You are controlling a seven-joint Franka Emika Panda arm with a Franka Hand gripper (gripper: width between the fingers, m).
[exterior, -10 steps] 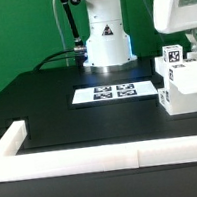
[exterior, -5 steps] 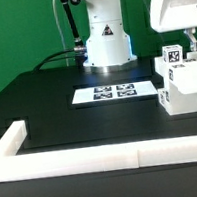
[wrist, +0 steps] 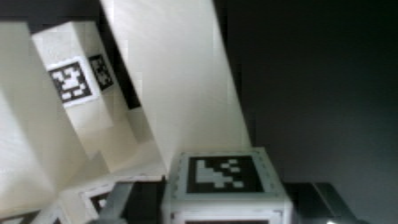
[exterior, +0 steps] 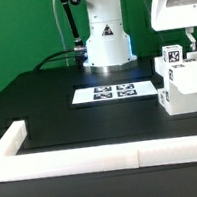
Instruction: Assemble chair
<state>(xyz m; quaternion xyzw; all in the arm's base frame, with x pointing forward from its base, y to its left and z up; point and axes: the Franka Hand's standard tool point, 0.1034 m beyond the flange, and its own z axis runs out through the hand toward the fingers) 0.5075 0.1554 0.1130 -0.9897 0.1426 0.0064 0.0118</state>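
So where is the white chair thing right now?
The chair sits at the exterior view's right edge of the black table, just right of the marker board.

marker board (exterior: 113,92), border rail (exterior: 54,159), table (exterior: 47,103)

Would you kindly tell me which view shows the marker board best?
The exterior view: the marker board lies whole on the black table, in front of the robot base. The wrist view shows only white chair parts, no board.
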